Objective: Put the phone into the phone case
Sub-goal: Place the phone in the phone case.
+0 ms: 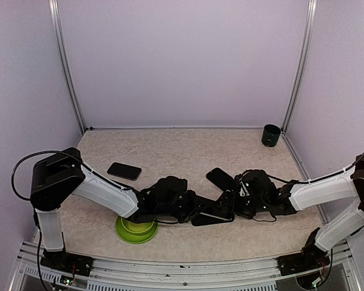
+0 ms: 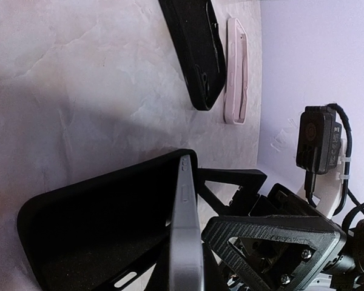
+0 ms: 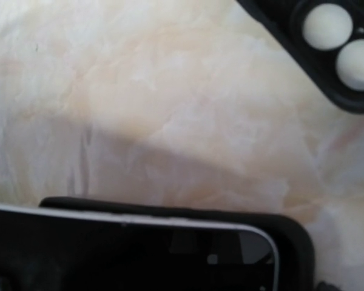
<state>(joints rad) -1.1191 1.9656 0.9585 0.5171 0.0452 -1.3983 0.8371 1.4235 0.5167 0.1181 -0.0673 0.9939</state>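
Phone (image 2: 185,236) sits partly in the case (image 2: 97,224), low centre of table, betw both grippers. Overhead: the pair's long axis runs approx 9–3 o'clock. Left gripper (image 1: 191,212) is at its 9 o'clock end, right gripper (image 1: 235,203) at its 3 o'clock end, both abt equally near.

Left fingers are closed tight; can't tell if they pinch the case rim. Right jaws are spread wide; can't tell if they clamp the phone, since its own cam shows no fingers.

Left wrist cam shows what overhead doesn't: phone seen edge-on, silver side angled away from case floor, so prob one long side in, other not seated. Next move likely = press phone flat toward case back. Right wrist cam adds the screen corner w/ case lip round it.

Spare black case (image 2: 197,48) & pink case (image 2: 236,70) lie side by side, toward 12 o'clock.
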